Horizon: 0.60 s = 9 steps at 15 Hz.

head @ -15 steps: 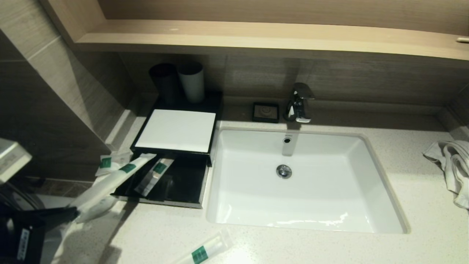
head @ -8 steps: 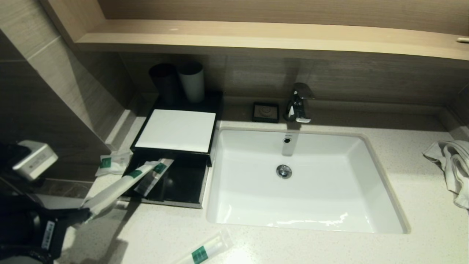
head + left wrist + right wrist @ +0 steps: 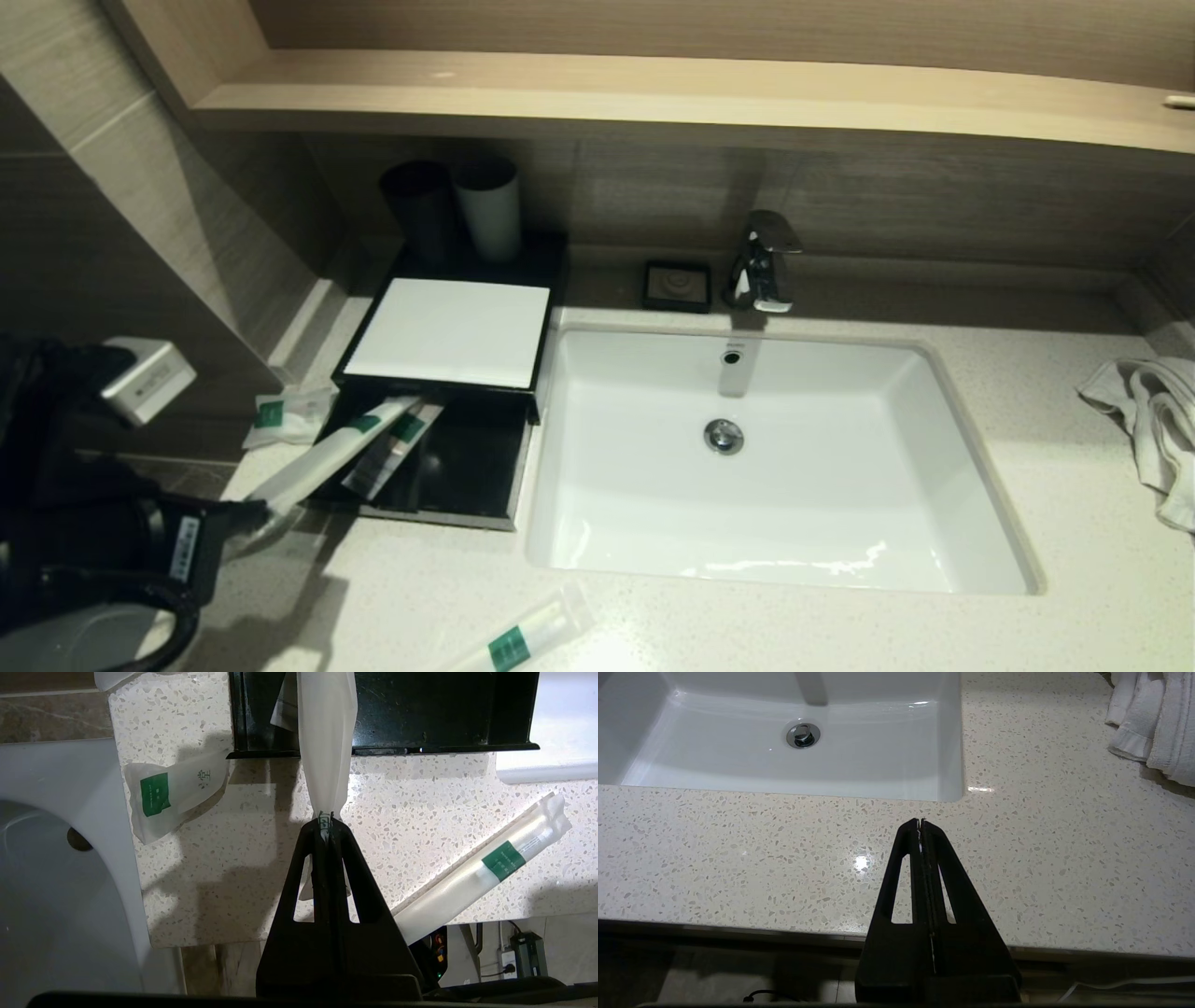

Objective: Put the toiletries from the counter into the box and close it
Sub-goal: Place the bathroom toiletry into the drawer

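Note:
The black box (image 3: 467, 467) stands open left of the sink, with a white top panel (image 3: 448, 331) behind the open part. My left gripper (image 3: 254, 509) is shut on the near end of a long white packet (image 3: 327, 453); its far end reaches over the box's front edge into the box. In the left wrist view the gripper (image 3: 327, 823) pinches that packet (image 3: 327, 742). A second packet (image 3: 392, 446) lies inside the box. A small sachet (image 3: 285, 415) lies left of the box, another sachet (image 3: 173, 793) by its front corner, and a long packet (image 3: 523, 635) at the counter's front edge. My right gripper (image 3: 921, 822) is shut and empty.
The white sink (image 3: 775, 467) fills the middle of the counter, with the tap (image 3: 761, 261) and a black soap dish (image 3: 677, 285) behind. Two cups (image 3: 457, 210) stand on the back of the box. A towel (image 3: 1148, 420) lies far right. A wall closes the left side.
My left gripper has moved forward and right towards the box. The long packet it holds has slid further into the box. The right arm has not visibly moved.

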Motion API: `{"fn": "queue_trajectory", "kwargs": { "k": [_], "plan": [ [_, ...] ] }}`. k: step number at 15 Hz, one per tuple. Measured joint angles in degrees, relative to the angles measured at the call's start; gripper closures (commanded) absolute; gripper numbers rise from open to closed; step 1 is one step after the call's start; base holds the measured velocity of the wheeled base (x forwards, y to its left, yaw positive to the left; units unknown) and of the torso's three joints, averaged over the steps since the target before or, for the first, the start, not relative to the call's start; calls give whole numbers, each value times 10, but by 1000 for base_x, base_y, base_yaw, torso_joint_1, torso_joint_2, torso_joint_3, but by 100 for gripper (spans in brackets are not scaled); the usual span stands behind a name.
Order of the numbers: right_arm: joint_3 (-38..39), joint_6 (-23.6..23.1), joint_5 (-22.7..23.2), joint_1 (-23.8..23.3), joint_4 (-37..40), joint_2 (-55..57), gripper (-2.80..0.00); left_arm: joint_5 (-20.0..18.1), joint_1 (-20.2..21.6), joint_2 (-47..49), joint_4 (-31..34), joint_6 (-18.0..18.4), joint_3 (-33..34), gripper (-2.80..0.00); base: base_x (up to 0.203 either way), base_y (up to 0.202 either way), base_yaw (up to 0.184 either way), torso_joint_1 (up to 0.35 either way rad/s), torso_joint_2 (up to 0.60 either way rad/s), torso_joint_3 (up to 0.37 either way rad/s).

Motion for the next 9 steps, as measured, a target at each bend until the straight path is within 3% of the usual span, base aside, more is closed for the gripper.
{"fn": "queue_trajectory", "kwargs": {
  "k": [9],
  "plan": [
    [0,0,0,0,0,0,0,-1,-1,54,-65,-18,3,0,0,0,0,0,0,0]
  ]
}}
